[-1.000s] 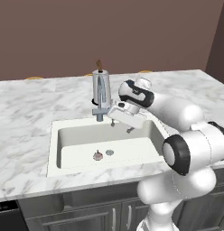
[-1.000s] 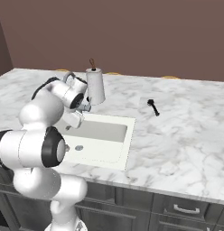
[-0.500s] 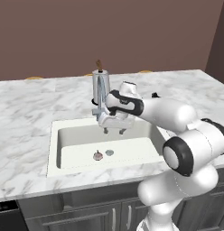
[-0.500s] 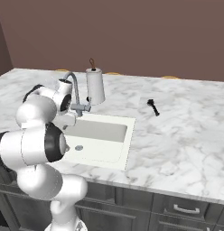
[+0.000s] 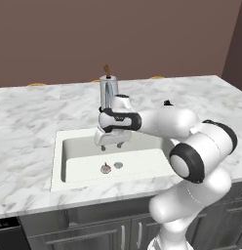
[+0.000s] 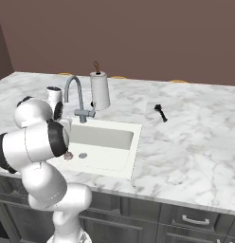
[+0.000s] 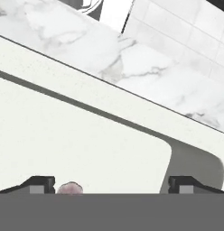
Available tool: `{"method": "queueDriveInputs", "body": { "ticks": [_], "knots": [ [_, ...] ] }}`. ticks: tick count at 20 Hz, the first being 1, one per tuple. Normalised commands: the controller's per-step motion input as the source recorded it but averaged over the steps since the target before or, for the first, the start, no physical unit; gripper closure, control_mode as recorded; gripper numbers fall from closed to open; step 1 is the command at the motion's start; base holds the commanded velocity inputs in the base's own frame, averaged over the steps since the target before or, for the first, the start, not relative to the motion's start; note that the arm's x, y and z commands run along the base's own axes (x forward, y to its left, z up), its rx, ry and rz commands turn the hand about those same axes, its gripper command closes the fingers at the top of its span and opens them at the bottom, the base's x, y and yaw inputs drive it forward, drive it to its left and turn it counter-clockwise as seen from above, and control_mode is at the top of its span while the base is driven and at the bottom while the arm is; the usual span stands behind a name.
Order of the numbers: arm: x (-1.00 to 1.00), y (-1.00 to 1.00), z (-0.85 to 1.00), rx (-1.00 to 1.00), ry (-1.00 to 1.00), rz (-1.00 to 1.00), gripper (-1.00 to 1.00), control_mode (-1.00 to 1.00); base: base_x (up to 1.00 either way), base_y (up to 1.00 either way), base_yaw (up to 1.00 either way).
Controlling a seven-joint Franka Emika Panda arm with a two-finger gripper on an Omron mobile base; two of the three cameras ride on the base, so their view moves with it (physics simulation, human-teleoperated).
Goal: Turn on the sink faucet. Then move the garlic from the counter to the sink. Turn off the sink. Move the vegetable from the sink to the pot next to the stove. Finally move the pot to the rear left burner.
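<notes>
The white grey-veined marble counter (image 5: 25, 127) framed the rectangular off-white sink (image 5: 62, 166). The two-finger gripper (image 5: 110, 145) hung over the basin, fingers spread wide and empty, apparently poised for retrieval. The small pinkish-white garlic bulb (image 5: 106, 169) lay beside the round metal drain (image 5: 118, 165).

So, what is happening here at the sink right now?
The white robot arm is reaching over the rectangular off-white sink, with its open two-finger gripper held above the basin, empty. The small pinkish-white garlic bulb already lies on the sink floor beside the round metal drain; in the hand view it shows between the fingertips. The tall brushed-steel faucet stands at the back rim of the sink. No water stream is visible. It looks like the gripper is lining up over the garlic.
</notes>
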Motion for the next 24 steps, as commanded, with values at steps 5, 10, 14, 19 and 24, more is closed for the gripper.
{"method": "queueDriveInputs", "body": {
  "ticks": [5, 10, 14, 19, 24],
  "knots": [
    [0.36, 0.29, -0.25, -0.03, -0.01, 0.0, -1.0, -1.0, 0.0, 0.0, 0.0],
    [0.34, 0.08, -0.42, -0.1, -0.14, -0.02, -1.0, -1.0, 0.0, 0.0, 0.0],
    [0.16, 0.0, -0.35, -0.1, -0.03, -0.01, -1.0, -1.0, 0.0, 0.0, 0.0],
    [0.07, -0.01, -0.29, -0.01, 0.0, 0.0, -1.0, -1.0, 0.0, 0.0, 0.0],
    [0.08, -0.02, -0.28, 0.0, -0.01, -0.03, -1.0, -1.0, 0.0, 0.0, 0.0]
  ]
}}
